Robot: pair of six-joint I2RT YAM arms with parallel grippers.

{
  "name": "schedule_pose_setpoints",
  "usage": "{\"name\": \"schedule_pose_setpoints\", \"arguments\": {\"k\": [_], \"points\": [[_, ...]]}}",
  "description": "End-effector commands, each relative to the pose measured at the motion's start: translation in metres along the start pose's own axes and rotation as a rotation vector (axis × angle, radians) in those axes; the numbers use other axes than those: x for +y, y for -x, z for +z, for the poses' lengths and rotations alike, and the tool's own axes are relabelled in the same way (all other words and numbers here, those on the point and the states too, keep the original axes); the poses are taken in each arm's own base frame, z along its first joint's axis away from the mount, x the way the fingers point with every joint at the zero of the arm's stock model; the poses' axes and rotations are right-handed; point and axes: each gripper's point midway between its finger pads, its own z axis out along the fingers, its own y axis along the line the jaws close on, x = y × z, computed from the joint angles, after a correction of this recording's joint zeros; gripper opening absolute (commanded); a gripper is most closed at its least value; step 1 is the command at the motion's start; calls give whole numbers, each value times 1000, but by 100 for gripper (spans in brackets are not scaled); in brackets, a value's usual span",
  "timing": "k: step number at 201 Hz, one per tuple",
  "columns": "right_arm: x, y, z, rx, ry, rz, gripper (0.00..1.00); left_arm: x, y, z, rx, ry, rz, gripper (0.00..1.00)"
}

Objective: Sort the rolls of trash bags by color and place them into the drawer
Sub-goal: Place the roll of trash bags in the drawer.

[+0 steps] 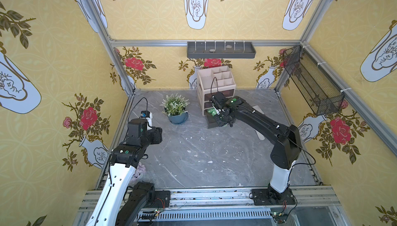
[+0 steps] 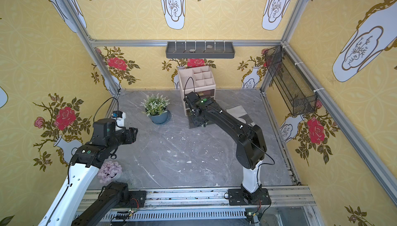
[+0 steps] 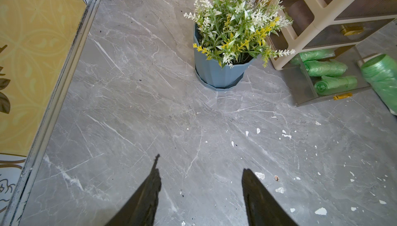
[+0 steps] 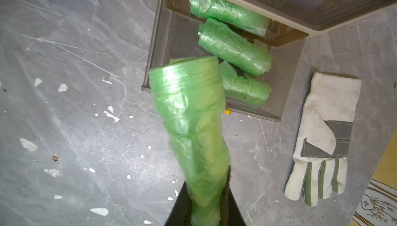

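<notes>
Right tool (image 4: 206,179): your jaws pinch the green roll (image 4: 189,115) endwise, frame centre, likely for dropping in.
Bottom drawer (image 4: 171,31): pulled out, upper centre; three green rolls (image 4: 234,46) inside, colour-matched.
Left tool (image 3: 202,177): spread, empty, clear of the work.

**Robot lab cell posing as a home**

Aluminium frame (image 1: 204,43) is boxing in a marble-look tabletop (image 1: 193,160); floral wallpaper (image 1: 53,63) is covering flat panels only. Two robot arms (image 1: 264,122) are sitting bolted to a metal rail (image 1: 214,197), wiring showing. Potted plant (image 1: 175,106) and drawer unit (image 1: 227,78) are giving the homely look.
</notes>
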Motion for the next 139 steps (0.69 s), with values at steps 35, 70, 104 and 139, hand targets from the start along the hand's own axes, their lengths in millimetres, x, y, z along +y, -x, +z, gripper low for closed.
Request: {"name": "schedule_pose_setpoints", "arguments": {"k": [35, 70, 104, 139], "points": [[-17, 15, 29, 43, -118, -76, 17, -3, 6, 1, -27, -16, 0, 62], [-18, 28, 42, 27, -121, -93, 17, -3, 6, 0, -32, -19, 1, 62], [-15, 35, 57, 31, -127, -101, 17, -4, 5, 0, -27, -24, 0, 62], [-11, 51, 63, -8, -115, -97, 17, -4, 5, 0, -29, -24, 2, 62]]}}
